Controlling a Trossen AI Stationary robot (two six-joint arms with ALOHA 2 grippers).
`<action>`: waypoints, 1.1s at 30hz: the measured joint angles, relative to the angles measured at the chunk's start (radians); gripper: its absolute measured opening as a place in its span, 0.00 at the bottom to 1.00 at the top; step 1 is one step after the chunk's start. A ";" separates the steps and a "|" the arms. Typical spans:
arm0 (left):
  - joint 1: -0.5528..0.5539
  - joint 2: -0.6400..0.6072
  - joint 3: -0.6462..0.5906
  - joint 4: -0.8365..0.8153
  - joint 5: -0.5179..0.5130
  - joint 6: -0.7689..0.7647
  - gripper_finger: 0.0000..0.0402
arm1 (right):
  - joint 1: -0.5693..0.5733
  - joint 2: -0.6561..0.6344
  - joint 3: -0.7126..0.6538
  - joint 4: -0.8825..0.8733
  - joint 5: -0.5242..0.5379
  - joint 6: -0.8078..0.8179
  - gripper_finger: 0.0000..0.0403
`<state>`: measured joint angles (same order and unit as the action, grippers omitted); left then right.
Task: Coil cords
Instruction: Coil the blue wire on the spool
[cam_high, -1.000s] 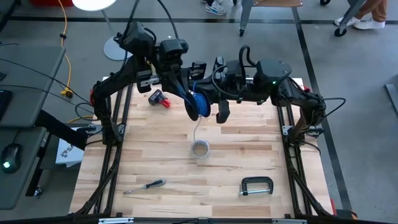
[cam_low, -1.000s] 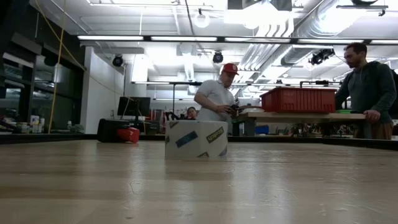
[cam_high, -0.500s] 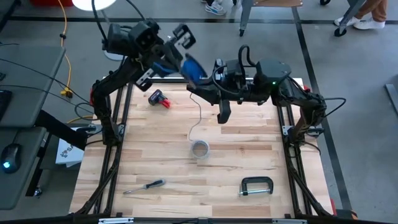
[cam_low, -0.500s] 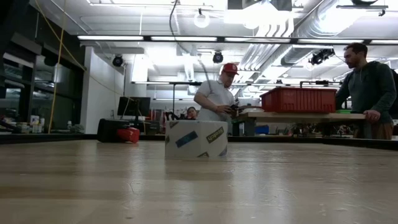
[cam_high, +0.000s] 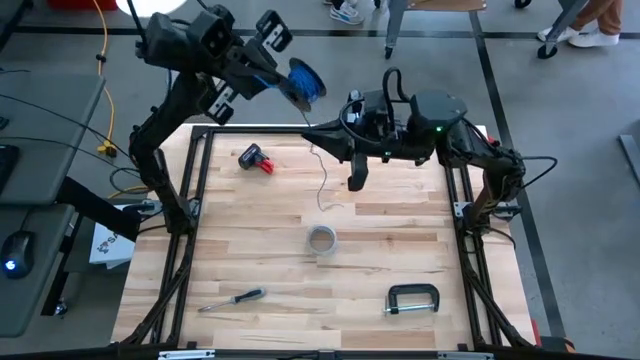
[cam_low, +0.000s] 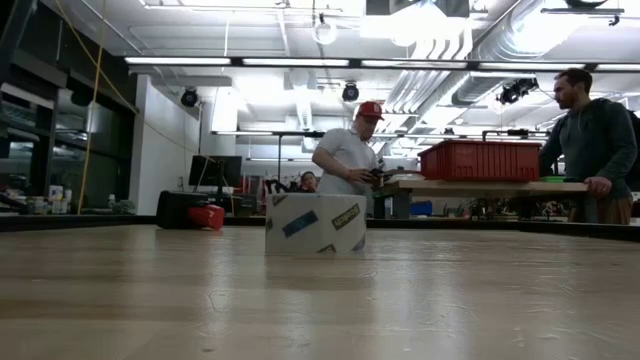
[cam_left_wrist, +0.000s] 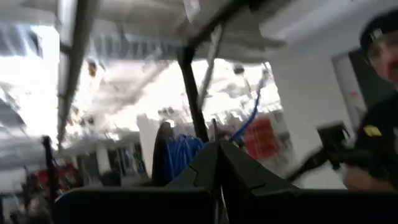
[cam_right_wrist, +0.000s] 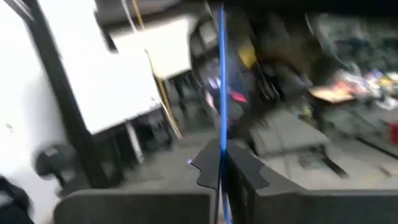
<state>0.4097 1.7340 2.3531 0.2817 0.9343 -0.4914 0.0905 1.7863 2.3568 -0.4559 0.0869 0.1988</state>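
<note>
The blue cord is wound into a coil (cam_high: 306, 82) (cam_left_wrist: 179, 157), held high over the table's far edge by my shut left gripper (cam_high: 291, 78) (cam_left_wrist: 217, 163). One blue strand (cam_right_wrist: 221, 93) runs from the coil to my right gripper (cam_high: 309, 129) (cam_right_wrist: 221, 163), which is shut on it above the table's far middle. A pale grey cord (cam_high: 321, 180) hangs below the right gripper's tips. Its lower end is above the table, and its upper end is hidden. My left gripper is shut on the rim of the blue coil's spool (cam_left_wrist: 189, 154) with its fingertips, and the coil stands beside the tips. The fingers slant upward. The coil is lifted clear of the table. My right gripper pinches a single blue strand (cam_right_wrist: 221, 142) between its fingertips. Its fingers lie level and point toward the table's left. The strand runs straight and taut away from the tips.
A tape roll (cam_high: 321, 239) (cam_low: 315, 223) stands at the table's middle, and a red tool (cam_high: 256, 158) lies at the far left. A screwdriver (cam_high: 232, 298) and a black clamp (cam_high: 412, 298) lie near the front edge. People stand in the room beyond the table.
My left gripper has risen and swung toward the table's far left, rolling as it went. It has carried the blue coil away from my right gripper, drawing the strand out. The pale grey cord's lower end has lifted away from the tape roll.
</note>
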 joint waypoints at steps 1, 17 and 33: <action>0.001 -0.004 0.001 0.008 -0.020 -0.001 0.01 | -0.002 0.000 -0.002 -0.025 0.013 -0.011 0.03; 0.003 -0.039 0.006 0.042 -0.070 -0.013 0.01 | -0.012 0.100 -0.004 -0.069 0.256 -0.122 0.45; 0.003 -0.033 0.003 0.052 -0.088 -0.028 0.01 | -0.045 0.166 -0.002 -0.049 0.238 -0.092 0.45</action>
<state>0.4122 1.7008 2.3566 0.3333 0.8467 -0.5194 0.0452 1.9526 2.3547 -0.5052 0.3247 0.1069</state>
